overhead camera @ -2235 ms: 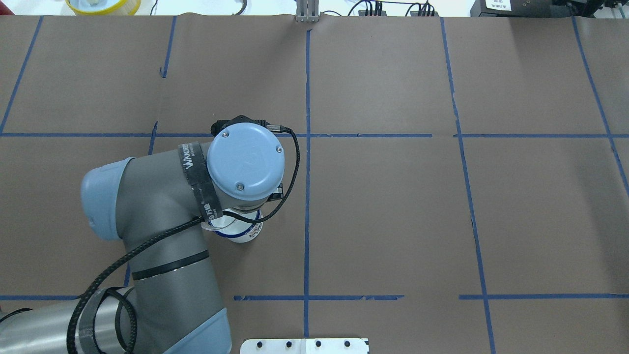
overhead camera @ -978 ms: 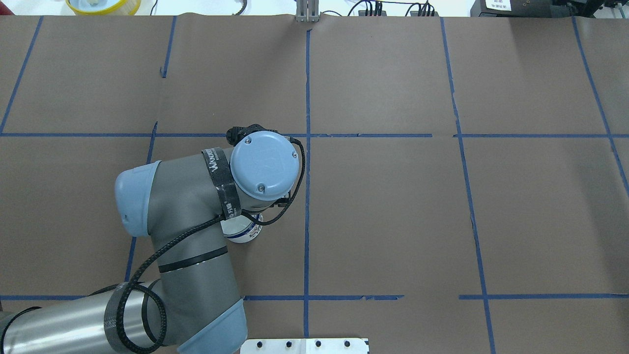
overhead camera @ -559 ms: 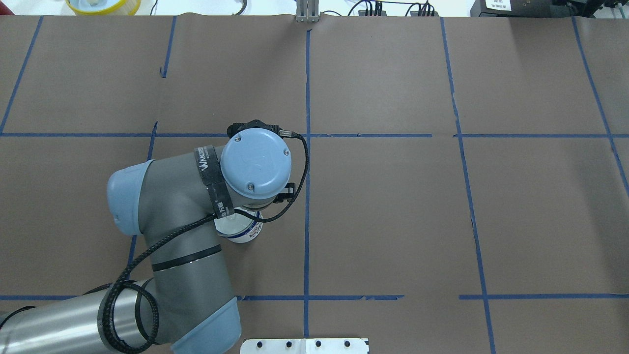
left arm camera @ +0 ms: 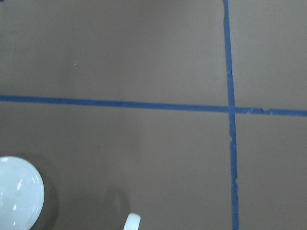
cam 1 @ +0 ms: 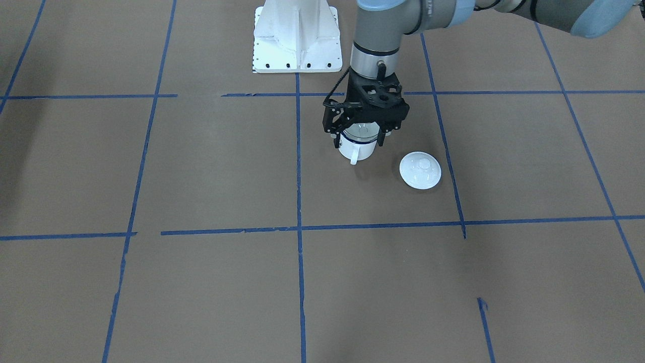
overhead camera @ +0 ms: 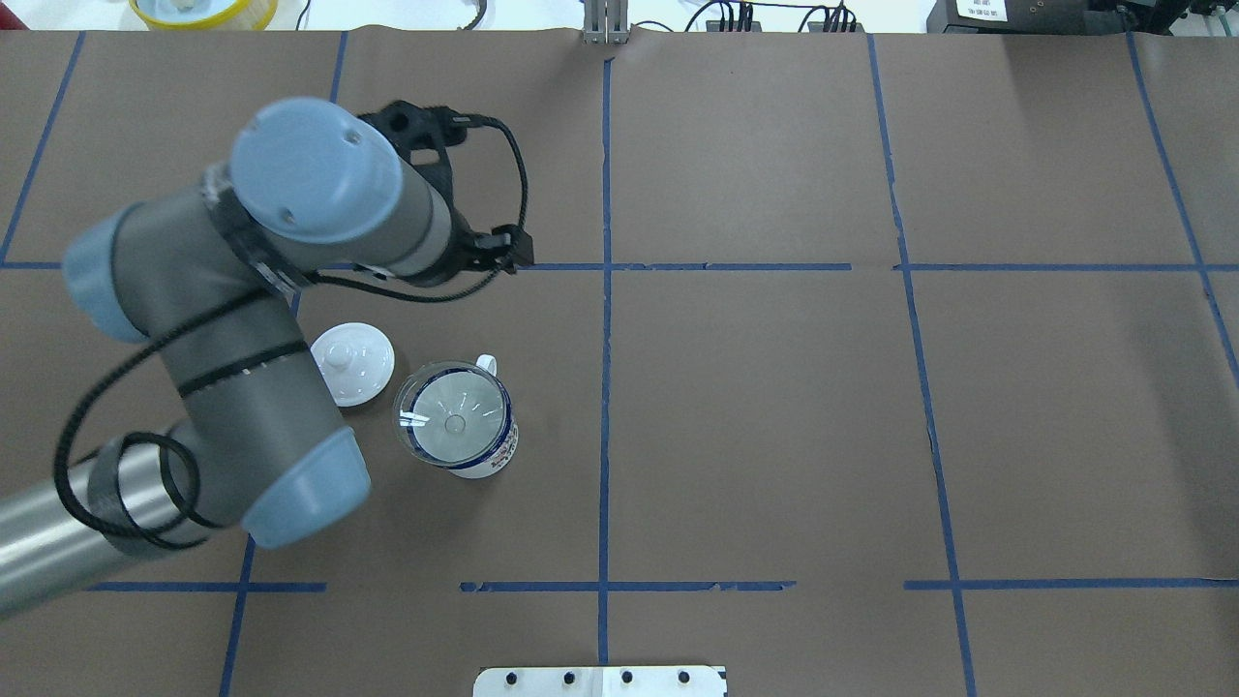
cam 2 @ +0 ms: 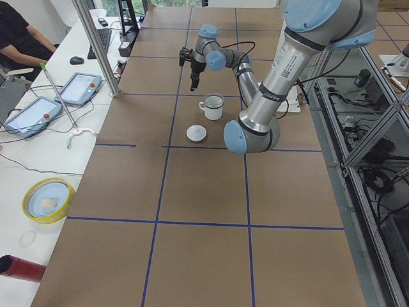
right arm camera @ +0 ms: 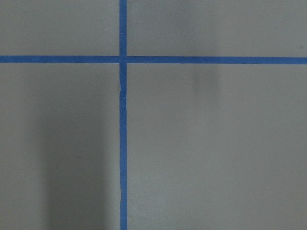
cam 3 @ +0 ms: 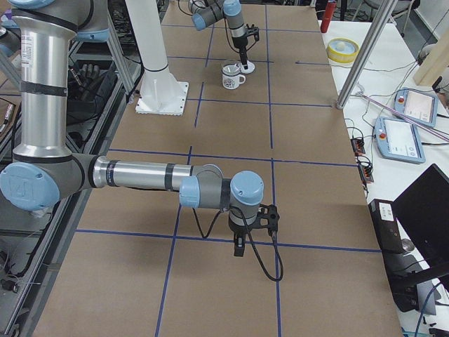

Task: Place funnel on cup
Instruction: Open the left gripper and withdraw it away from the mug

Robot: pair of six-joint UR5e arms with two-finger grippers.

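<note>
We are seeing the funnel [overhead camera: 453, 418] sitting in the cup [overhead camera: 481, 466] near the robot's edge of the surface, and the left gripper [cam 1: 358, 144], spread open, is up and away from it.

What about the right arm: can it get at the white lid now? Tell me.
Probably not easily. The right claw is far off near the table's other end; the lid lies beyond the cup holding the funnel, with the left arm close beside it.
</note>
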